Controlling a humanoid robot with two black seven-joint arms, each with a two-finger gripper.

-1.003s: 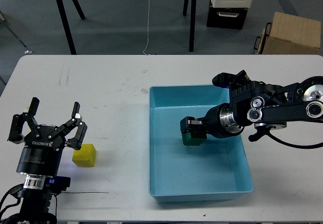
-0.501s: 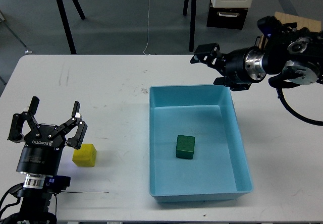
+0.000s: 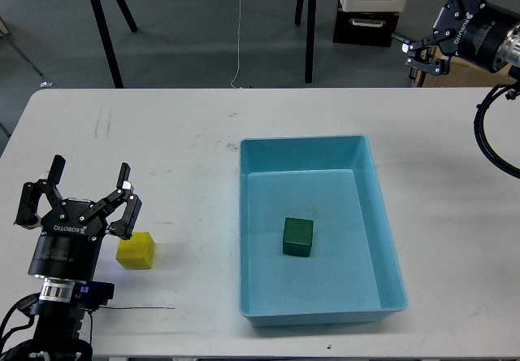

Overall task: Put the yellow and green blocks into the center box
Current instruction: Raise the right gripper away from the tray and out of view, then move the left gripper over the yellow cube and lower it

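- The green block (image 3: 298, 237) lay on the floor of the blue box (image 3: 390, 255) at centre frame, free of either gripper; that half of the task was judged complete.
- The yellow block (image 3: 136, 250) sat on the white table (image 3: 179, 150) at lower left, outside the box and well apart from it.
- The left gripper (image 3: 85, 206), fingers spread and empty, was held well above the table, pointing away from the yellow block.
- The right gripper (image 3: 431, 32), fingers spread and holding nothing, was raised at upper right, clear of the box.
- The step in hand was judged to be the yellow pick: the left gripper needed to straddle the block, close, lift and carry it rightward over the box wall.
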